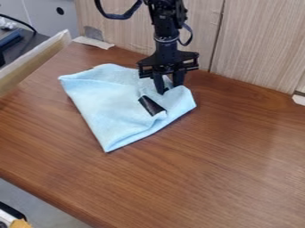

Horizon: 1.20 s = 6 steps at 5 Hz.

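Black tool (169, 89) at the far right part of a light blue cloth (113, 104), pointing down. Its two fingers stand spread, with blue fabric visible between them; the tips meet the cloth in the view, though whether they press on it cannot be told. The cloth lies on the brown wooden desk (220, 164), left of centre and toward the back, with one corner directed to the near side and its right part folded and rumpled. A small black object (152, 105) lies slantwise on the cloth, just to the near left of the tool, beside a fold. Behind the desk: pale wood panels (259, 44). Far left corner: a strip of whitish tape (93, 42), near a light wooden board (35, 59) along the left side.
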Each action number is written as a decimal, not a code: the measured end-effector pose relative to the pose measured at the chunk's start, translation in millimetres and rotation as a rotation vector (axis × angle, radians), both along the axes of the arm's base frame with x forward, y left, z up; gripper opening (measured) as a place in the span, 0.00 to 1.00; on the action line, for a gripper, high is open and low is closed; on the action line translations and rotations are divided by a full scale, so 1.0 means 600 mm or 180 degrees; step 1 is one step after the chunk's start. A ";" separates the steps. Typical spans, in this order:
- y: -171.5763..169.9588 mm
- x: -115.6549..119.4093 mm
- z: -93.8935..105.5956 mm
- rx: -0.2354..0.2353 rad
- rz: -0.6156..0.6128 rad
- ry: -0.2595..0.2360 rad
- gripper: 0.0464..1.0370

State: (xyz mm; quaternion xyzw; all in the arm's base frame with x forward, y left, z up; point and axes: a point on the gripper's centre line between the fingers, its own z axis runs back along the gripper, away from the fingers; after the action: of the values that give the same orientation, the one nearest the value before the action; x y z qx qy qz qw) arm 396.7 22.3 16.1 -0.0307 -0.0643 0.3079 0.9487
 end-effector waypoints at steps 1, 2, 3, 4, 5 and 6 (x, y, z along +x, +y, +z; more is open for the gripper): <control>0.002 -0.001 -0.001 0.0022 0.0014 -0.0017 0.12; 0.001 -0.002 -0.003 0.0026 0.0012 -0.0017 0.02; -0.007 -0.004 -0.001 -0.0016 -0.0014 -0.0035 0.01; -0.017 -0.006 0.003 -0.0067 -0.0060 -0.0026 0.01; -0.025 -0.004 0.024 -0.0152 -0.0072 -0.0089 0.01; -0.036 -0.007 0.032 -0.0275 -0.0072 -0.0079 0.01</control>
State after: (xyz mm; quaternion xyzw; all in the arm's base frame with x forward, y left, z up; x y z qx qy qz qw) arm 392.7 1.0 35.0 -0.0762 -0.0624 0.2993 0.9491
